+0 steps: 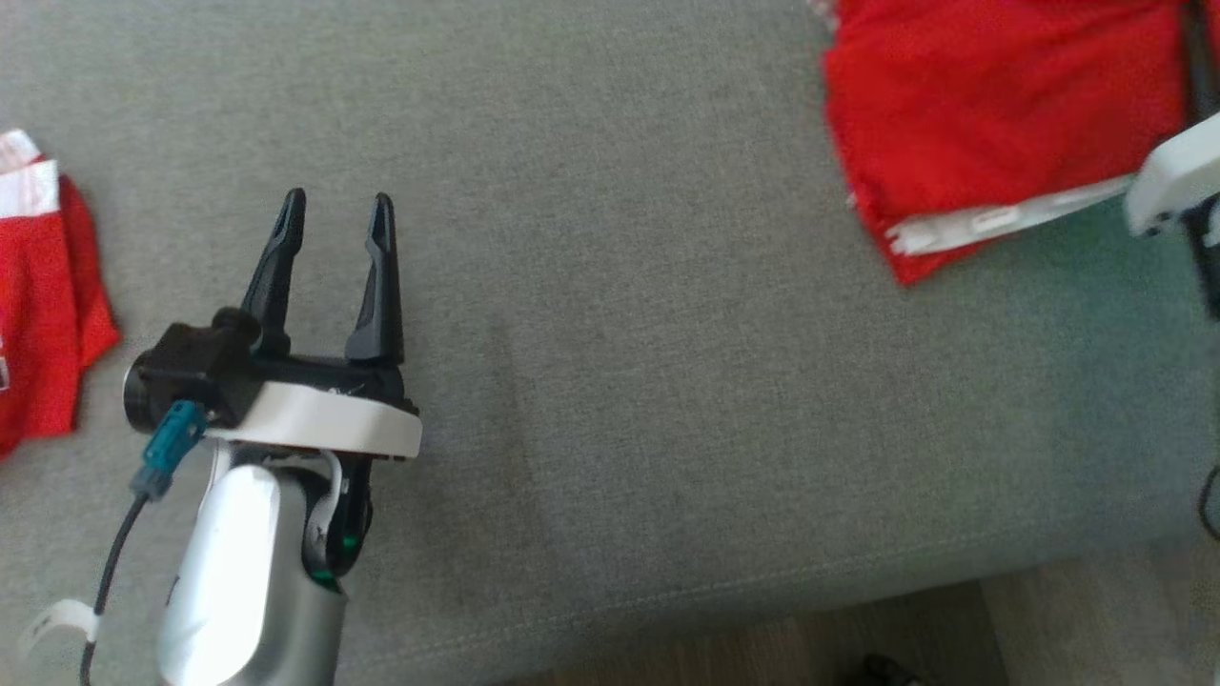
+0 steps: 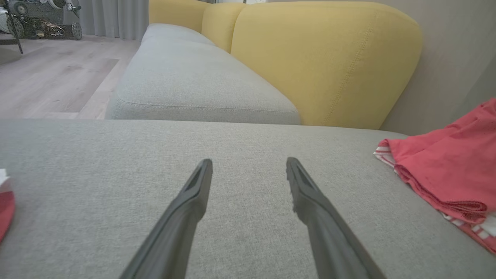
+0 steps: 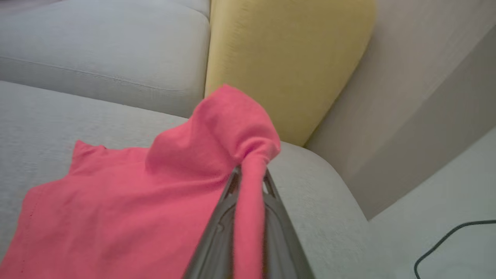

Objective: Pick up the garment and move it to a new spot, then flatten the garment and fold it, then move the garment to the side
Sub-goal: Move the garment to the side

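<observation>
where right gripper [image 3: 250, 175] pinches garment [image 3: 116, 217], fold runs along its fingers [image 3: 217, 232].

Grey sofa [image 2: 201, 81] with yellow back cushions [image 2: 325, 62]
Pale wood floor [image 2: 50, 77] reaches grey curtains [image 2: 112, 17]; a plain wall [image 2: 457, 50] stands behind.

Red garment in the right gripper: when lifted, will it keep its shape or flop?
Probably flops: the red garment bunches into a peak where the right gripper pinches it. Likely light, judging by its thin folds. The rest may drag on the grey cushion.
</observation>
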